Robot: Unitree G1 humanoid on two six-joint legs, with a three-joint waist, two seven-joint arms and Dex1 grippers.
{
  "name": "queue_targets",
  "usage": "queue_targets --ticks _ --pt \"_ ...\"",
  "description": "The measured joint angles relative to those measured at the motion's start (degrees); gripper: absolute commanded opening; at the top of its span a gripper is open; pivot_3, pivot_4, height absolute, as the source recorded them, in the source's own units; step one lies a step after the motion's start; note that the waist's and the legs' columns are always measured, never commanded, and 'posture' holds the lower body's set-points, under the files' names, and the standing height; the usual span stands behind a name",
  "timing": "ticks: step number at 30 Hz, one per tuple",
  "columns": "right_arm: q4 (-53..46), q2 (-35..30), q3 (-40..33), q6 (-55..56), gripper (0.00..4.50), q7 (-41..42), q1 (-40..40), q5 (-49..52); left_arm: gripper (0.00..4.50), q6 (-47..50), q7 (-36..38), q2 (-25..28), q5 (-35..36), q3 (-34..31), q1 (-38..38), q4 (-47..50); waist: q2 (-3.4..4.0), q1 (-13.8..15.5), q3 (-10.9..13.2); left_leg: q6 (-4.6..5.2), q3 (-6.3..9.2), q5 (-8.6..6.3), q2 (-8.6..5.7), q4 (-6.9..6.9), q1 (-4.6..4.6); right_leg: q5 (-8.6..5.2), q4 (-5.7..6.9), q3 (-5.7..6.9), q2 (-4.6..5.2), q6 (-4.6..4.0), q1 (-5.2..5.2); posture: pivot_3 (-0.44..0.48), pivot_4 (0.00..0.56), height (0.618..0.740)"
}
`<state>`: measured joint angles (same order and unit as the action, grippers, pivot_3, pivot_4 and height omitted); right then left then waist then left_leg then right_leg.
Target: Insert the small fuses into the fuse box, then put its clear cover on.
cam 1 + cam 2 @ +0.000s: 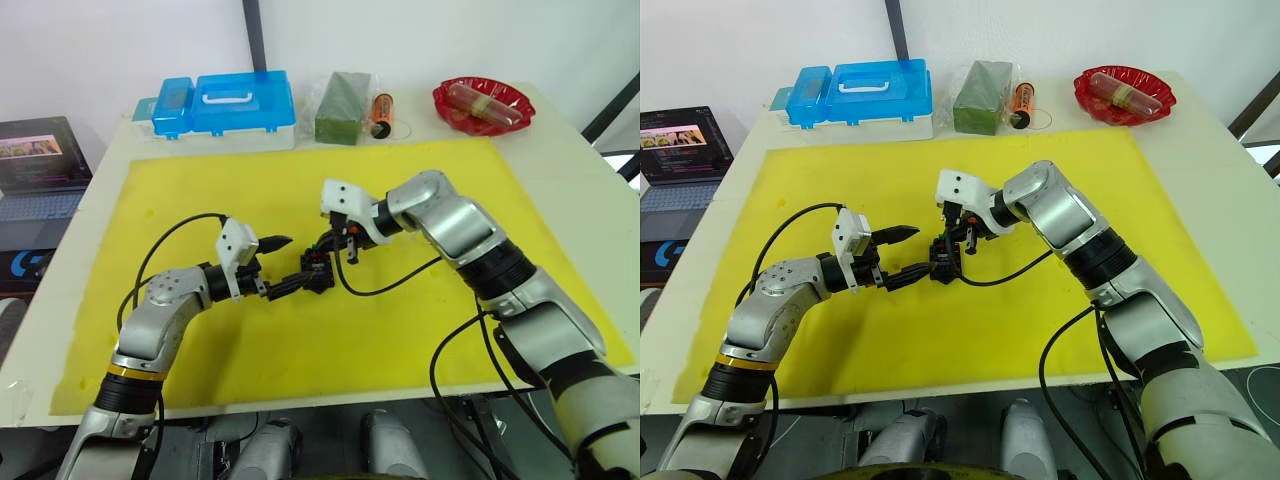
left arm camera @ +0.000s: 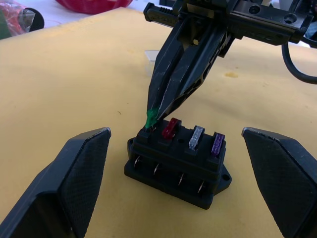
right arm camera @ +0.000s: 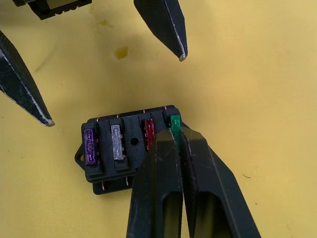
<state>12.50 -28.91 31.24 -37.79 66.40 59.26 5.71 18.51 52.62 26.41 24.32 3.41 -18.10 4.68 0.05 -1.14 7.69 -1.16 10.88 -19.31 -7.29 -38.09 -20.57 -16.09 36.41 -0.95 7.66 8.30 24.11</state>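
- Green fuse (image 2: 151,119) is sitting pinched at the very tips of the right gripper (image 3: 175,133), its lower end right at the end slot of the fuse box (image 2: 177,166), though how deep it is seated is not clear
- Red fuse (image 2: 170,128), whitish fuse (image 2: 196,137) and purple fuse (image 2: 217,143) are standing in their slots beside it, all four lined up along the box's long axis
- Right arm is reaching in over the yellow mat (image 1: 420,330) with its fingers slanting down onto that end slot, so my read is the coming move is a push straight down along the fuse, then a release
- Left gripper (image 1: 902,253) is waiting just beside the box with its two fingers spread wide, one on each side of the box and neither touching it in the left wrist view
- Box is lying mid-mat between the two grippers, the right one being the nearer since it is on the fuse itself
- Cover (image 2: 150,56) looks to be the small clear piece lying on the mat behind the right gripper, apart from the box, so capping is not yet done
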Motion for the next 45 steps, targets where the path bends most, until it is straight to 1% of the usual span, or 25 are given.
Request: queue_targets --ticks 19,45 --pt "0.86 0.94 0.16 4.29 0.01 2.48 -0.29 -5.37 4.5 -0.42 -0.22 0.02 -0.1 0.05 0.51 0.1 0.0 -0.02 -0.01 0.0 -0.03 0.0 0.0 -0.02 0.01 0.0 0.04 -0.01 0.0 0.0 0.02 0.0 0.15 0.74" --pt "1.26 1.58 -0.71 3.67 0.01 2.47 -0.49 -5.49 4.5 -1.1 -0.12 0.03 -0.21 0.05 0.44 0.05 0.0 -0.04 -0.01 0.0 -0.12 0.0 0.0 -0.04 0.01 0.0 0.34 -0.03 0.03 -0.01 0.19 0.0 0.15 0.74"
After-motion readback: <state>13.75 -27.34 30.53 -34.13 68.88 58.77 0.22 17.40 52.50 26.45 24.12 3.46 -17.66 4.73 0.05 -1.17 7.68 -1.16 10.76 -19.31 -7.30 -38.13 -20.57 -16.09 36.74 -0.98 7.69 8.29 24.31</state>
